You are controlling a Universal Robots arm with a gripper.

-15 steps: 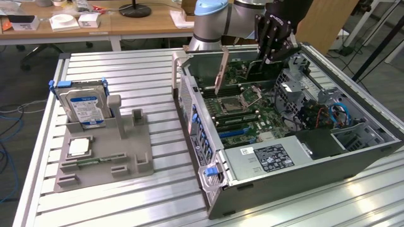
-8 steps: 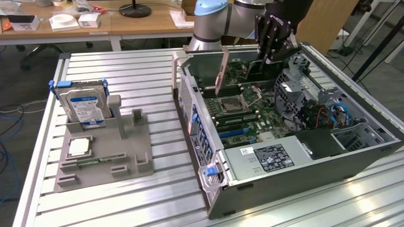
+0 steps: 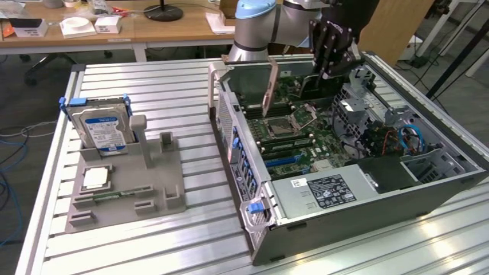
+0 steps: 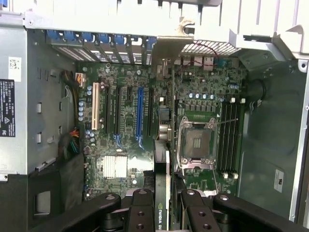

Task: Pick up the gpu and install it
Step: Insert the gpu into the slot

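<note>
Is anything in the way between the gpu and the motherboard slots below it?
Nothing visible. The gpu hangs edge-on in the gripper above the open case, with only open space between it and the motherboard slots.

Even, bright room light fills the exterior view — the ribbed metal surface (image 3: 153, 86) throws pale glare in streaks, strongest toward the near corner at the exterior view's right. Inside the open computer case (image 3: 428, 189) the far bays sit in soft shadow. The wrist view is slightly soft overall; the case's upper wall (image 4: 145, 14) is washed out nearly white, while the black hand (image 4: 166, 212) up close is blurred — dark, with little detail.
</note>
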